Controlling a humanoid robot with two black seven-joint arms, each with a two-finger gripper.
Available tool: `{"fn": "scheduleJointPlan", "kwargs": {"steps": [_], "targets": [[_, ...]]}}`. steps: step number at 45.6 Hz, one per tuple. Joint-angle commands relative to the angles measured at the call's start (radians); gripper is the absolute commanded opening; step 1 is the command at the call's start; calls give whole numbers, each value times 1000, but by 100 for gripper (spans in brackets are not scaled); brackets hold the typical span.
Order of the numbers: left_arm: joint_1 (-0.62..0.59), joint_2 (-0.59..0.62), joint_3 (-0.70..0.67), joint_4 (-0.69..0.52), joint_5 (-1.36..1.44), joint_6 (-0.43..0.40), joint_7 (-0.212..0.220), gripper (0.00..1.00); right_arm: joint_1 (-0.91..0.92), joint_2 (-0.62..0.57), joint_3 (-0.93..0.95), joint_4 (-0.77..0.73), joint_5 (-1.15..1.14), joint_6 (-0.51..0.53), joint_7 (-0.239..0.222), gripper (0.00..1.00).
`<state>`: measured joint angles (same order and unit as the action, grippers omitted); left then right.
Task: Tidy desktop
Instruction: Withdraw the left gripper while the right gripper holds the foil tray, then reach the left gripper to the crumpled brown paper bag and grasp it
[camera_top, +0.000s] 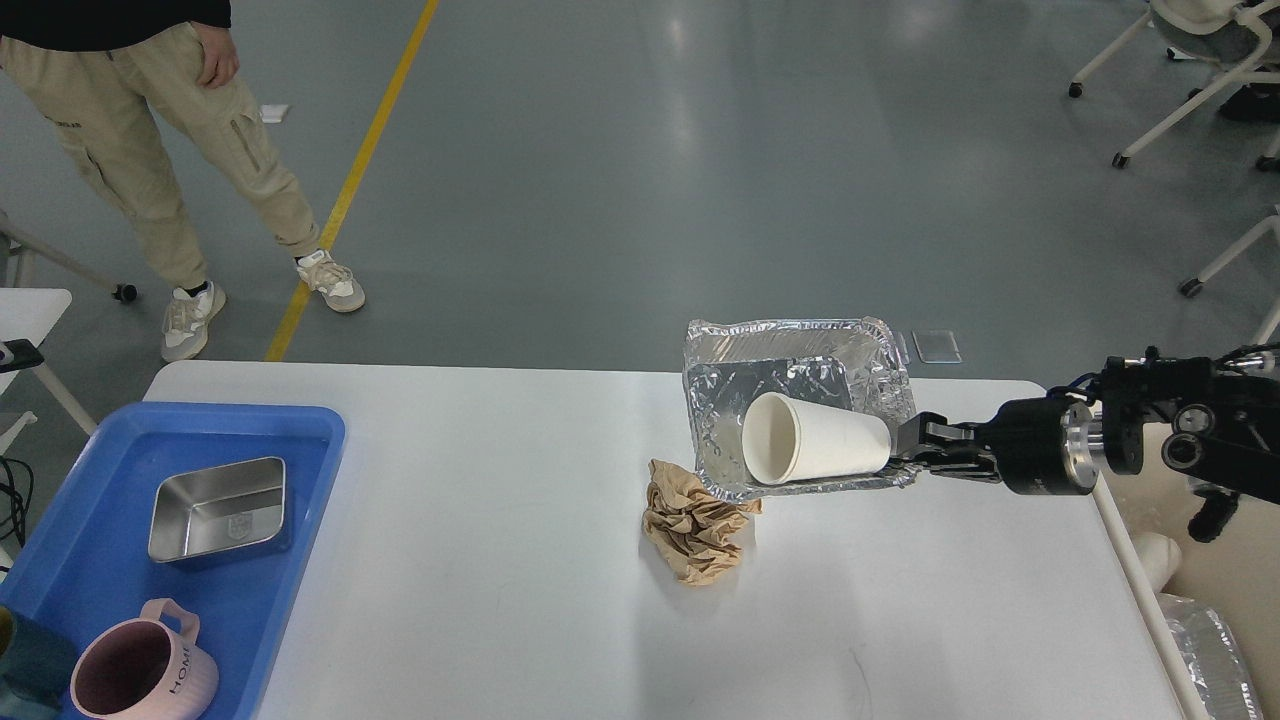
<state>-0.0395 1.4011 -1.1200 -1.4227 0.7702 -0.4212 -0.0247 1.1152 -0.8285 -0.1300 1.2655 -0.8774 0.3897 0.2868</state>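
Observation:
The white desktop (500, 600) fills the lower view. My right gripper (908, 456) comes in from the right and is shut on the near right rim of a crinkled foil tray (790, 385), holding it tilted up off the desktop. A white paper cup (812, 452) lies on its side inside the tray, mouth to the left. A crumpled brown paper wad (695, 520) lies on the desktop under the tray's lower left corner. My left gripper is out of view but for its tip at the left edge.
A blue plastic tray (90, 560) at the left holds a steel dish (218, 510) and a pink mug (140, 672). A cream bin (1215, 590) with foil in it stands beyond the right edge. A person (150, 130) stands at the far left.

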Motion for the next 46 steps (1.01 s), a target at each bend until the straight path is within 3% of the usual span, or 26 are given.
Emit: {"fn": "scheduleJointPlan", "kwargs": {"steps": [1, 11, 18, 24, 30, 40, 46], "targets": [[-2, -27, -9, 10, 23, 6, -7, 97, 0, 3, 4, 0, 0, 0, 0, 0], [-51, -50, -11, 22, 414, -53, -80, 97, 3, 8, 7, 0, 0, 0, 0, 0], [-256, -161, 8, 22, 762, -221, -87, 97, 6, 9, 10, 2, 0, -2, 0, 0], [-414, -244, 55, 21, 903, -330, -86, 97, 6, 8, 12, 8, 0, -2, 0, 0], [-630, -330, 234, 19, 1001, -401, -87, 97, 8, 8, 12, 17, 0, -2, 2, 0], [-1039, -473, 707, 22, 1012, -403, -87, 97, 15, 2, 12, 23, 0, -2, 2, 0], [-1197, -596, 925, 39, 1032, -396, -87, 97, 15, 0, 12, 26, 0, -2, 2, 0]]}}
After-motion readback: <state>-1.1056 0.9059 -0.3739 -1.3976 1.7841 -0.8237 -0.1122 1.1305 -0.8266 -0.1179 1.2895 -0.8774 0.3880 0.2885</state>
